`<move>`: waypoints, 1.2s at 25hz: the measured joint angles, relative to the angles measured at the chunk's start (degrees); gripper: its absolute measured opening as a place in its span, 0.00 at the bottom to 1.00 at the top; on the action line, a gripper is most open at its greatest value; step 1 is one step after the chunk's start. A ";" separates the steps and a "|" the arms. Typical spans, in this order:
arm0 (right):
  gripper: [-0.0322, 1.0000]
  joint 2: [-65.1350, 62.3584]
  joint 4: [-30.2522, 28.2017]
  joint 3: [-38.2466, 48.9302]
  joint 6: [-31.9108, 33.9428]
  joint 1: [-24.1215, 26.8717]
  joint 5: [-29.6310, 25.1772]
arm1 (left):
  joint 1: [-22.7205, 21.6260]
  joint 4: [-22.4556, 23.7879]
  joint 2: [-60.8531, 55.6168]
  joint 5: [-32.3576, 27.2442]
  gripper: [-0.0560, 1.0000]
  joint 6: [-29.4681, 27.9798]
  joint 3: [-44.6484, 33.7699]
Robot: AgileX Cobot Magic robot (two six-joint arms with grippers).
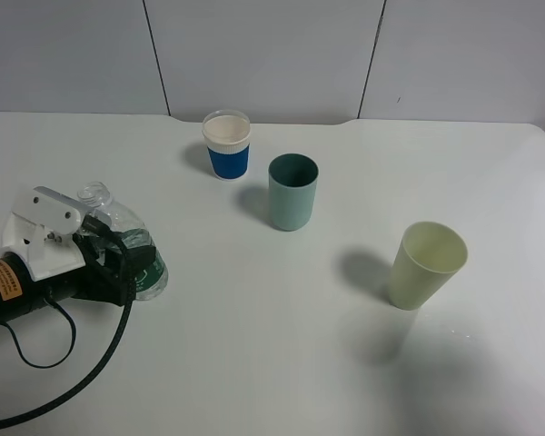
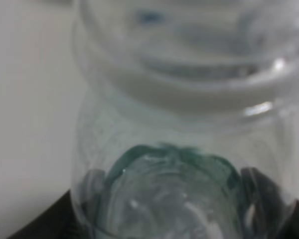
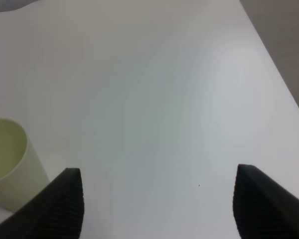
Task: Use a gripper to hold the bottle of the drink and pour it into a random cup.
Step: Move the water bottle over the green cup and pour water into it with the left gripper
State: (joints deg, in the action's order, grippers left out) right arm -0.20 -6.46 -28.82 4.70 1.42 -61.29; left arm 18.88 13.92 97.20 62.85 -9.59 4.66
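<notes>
Clear plastic is filling the left wrist view: the bottle [image 2: 179,149] is sitting right up against the lens, its dark green label glinting through the wall and a black finger [image 2: 35,226] edging in at the corner. From the high camera, the left hand [image 1: 118,261] is clasping the bottle [image 1: 132,238] around that label band at the left side of the desk [image 1: 282,363], well apart from all three cups. The grip is sitting low on the body, probably so the open neck is left free for pouring. The bottle is leaning, its neck tipping toward the back left; whether its base is touching the desk is impossible to tell. A black cable [image 1: 91,363] is trailing off the arm.

Three targets are waiting: a blue cup [image 1: 227,145] with a white rim at the back, a teal cup [image 1: 292,192] just beside it, and a pale cup [image 1: 425,265] off to the right. The right hand [image 3: 159,204] is hanging released over bare desk, jaws standing wide, with the pale cup [image 3: 7,159] at the edge of its view; it is taking no part in the grasp. The job ahead is looking like a carry toward a cup, and with no cap on, any careless tilt is risking a spill
</notes>
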 joint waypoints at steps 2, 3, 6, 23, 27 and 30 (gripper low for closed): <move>0.65 0.00 0.00 0.00 0.00 0.00 0.00 | 0.00 -0.18 0.00 -0.16 0.57 -0.17 0.00; 0.65 0.00 0.00 0.00 0.00 0.00 0.00 | 0.00 -0.39 -0.20 -0.41 0.57 -0.72 0.05; 0.65 0.00 0.00 0.00 0.00 0.00 0.00 | 0.00 -1.08 -1.15 -1.71 0.57 -2.14 0.11; 0.65 0.00 0.00 0.00 0.00 0.00 0.00 | 0.00 -7.05 -13.97 -11.99 0.57 -2.95 0.47; 0.65 0.00 0.00 0.00 0.00 0.00 0.00 | 0.00 -7.29 -15.10 -16.89 0.57 -1.72 3.92; 0.65 0.00 0.00 0.00 0.00 0.00 0.00 | 0.00 -7.29 -15.25 -23.24 0.57 -1.13 7.54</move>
State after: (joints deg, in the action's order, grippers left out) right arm -0.20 -6.46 -28.82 4.70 1.42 -61.29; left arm 18.88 6.62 81.95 39.62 -10.73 12.20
